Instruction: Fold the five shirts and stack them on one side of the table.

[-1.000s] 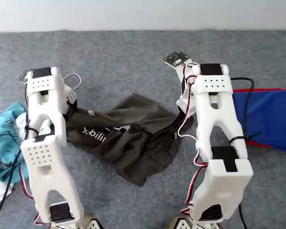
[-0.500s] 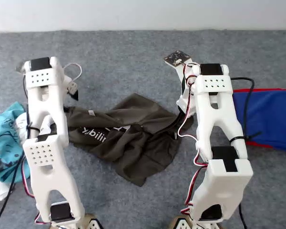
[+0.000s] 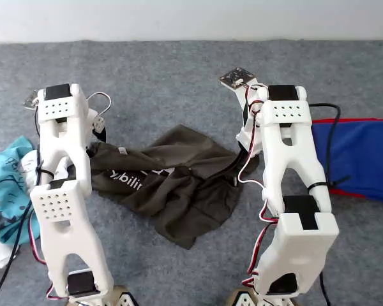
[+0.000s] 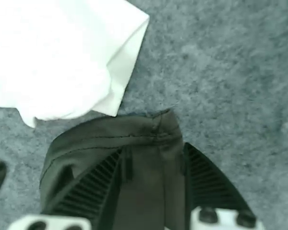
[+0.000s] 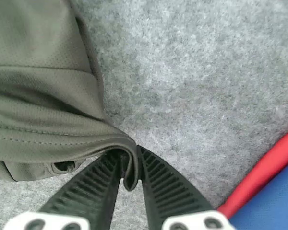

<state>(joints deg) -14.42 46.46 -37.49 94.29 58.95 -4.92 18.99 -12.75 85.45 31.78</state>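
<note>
I have the olive shirt [image 3: 172,185] caught at one end. It lies crumpled in the middle of the grey counter [image 3: 147,76], between the two arms. The right gripper [image 5: 129,155] is nearly closed, its fingers pinching a thin folded edge of the olive cloth at the end nearer the blue shirt [image 3: 364,159]. That blue shirt, with its red trim, lies flat at the right edge of the counter, just beside the right arm and apart from the olive one.

The left gripper [image 4: 152,149] has its fingers set wider, with the hem lying loose between them. It is not pinched. Just beyond that hem lies a white shirt [image 4: 53,52] on the counter, and the high view shows a teal shirt [image 3: 9,185] heaped at the left edge, beside the left arm.

I judge this to be the spreading step: the olive shirt is still a wrinkled heap with nothing folded, so most of the task remains. The next move calls for gripping the left end too, then drawing the two ends apart evenly, keeping both grips, until the cloth lies flat enough to fold. The risk I see is the thin edge slipping from the right fingers, or the left end dragging the white shirt along.
</note>
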